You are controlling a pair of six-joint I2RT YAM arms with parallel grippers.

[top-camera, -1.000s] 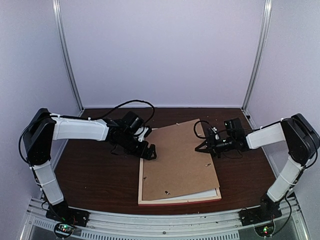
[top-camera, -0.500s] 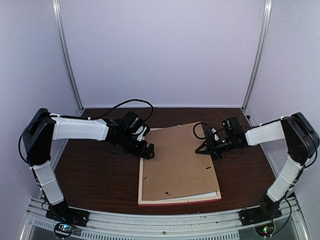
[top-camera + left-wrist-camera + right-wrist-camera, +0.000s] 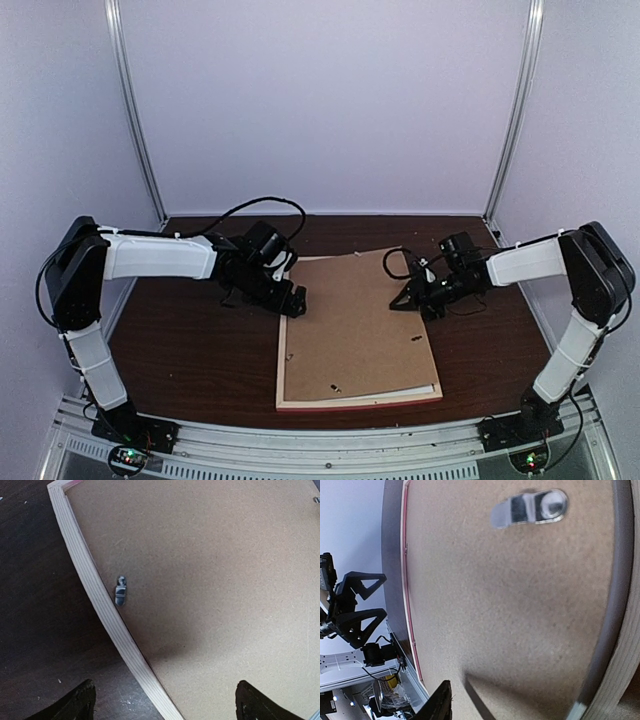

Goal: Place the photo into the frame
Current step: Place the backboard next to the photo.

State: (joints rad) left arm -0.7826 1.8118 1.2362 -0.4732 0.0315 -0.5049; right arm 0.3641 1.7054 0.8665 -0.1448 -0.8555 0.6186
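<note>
Frame (image 3: 99, 605) face-down, worktop centre toward near edge, backing board (image 3: 355, 320) on it; photo unseen. Prob stiff, light: take by thin rail. L fingers (image 3: 75, 705) apart; R fingers (image 3: 440, 705) can't tell

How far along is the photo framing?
Done: backing board lies on the face-down frame; the photo is out of sight, presumably underneath. In hand: nothing visibly gripped; left gripper open by the left rail, right gripper at the board's right edge. Left: seat the board, where a white edge shows, and fasten tabs.
</note>
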